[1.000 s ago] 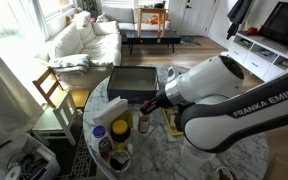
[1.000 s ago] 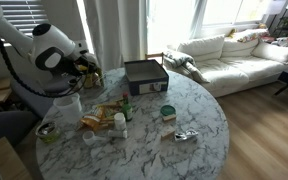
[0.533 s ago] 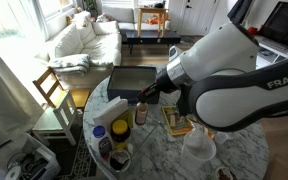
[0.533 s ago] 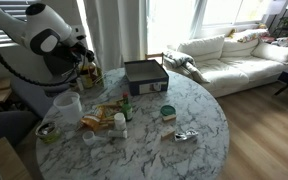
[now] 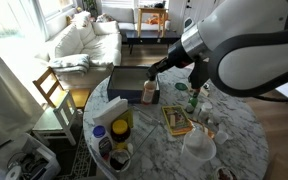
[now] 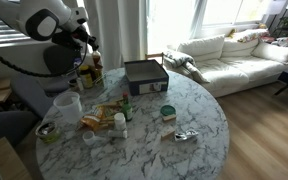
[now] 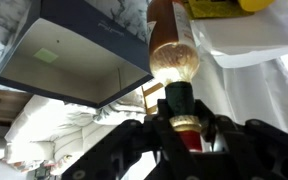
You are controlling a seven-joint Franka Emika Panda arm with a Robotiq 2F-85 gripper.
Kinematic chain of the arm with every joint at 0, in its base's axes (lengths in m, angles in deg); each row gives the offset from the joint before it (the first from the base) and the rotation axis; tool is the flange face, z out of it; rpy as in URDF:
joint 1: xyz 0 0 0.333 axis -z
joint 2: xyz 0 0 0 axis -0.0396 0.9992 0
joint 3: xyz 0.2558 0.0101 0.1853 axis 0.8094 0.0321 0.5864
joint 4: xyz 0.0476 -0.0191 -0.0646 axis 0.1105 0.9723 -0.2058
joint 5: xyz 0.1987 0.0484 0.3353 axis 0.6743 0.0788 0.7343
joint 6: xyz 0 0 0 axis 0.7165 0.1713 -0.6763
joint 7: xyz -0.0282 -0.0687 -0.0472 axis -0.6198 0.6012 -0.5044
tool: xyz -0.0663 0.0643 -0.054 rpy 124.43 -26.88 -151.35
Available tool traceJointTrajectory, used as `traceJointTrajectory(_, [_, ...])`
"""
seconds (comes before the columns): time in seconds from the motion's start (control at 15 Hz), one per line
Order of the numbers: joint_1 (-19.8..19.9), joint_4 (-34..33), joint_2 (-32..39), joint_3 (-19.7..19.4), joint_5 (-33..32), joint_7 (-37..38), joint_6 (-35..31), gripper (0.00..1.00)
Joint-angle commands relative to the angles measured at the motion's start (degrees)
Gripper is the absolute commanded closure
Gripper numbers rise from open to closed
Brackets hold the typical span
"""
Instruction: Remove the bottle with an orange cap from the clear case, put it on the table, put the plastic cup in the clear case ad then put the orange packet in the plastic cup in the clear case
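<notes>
the gripper is seen pinched on the neck of the bottle, which is held just beside a corner of the dark box. the clear case and plastic cup are set further in. open marble is left toward the sofa-side edge of the table.

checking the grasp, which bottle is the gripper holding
The amber bottle, clamped by its neck in the gripper near the dark box. The white bottle with a white top stands free on the table.
</notes>
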Motion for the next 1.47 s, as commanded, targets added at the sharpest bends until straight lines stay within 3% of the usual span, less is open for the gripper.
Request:
traceJointTrajectory(0.0, [4.60,2.41,-2.82,-0.83,-11.93,7.83,0.60,0.92])
traceJointTrajectory(0.13, [6.68,3.76,-2.94,-0.85,-16.32,11.49,0.18,0.92])
traceJointTrajectory(0.53, [4.44,9.98,-0.23,1.09,-12.17,13.44,-2.63,0.92])
traceJointTrajectory(0.87, [5.38,12.95,1.77,2.02,-17.46,17.28,-6.31,0.92])
traceJointTrajectory(1.4, [5.96,14.30,3.74,0.15,-27.22,23.26,-11.27,0.92])
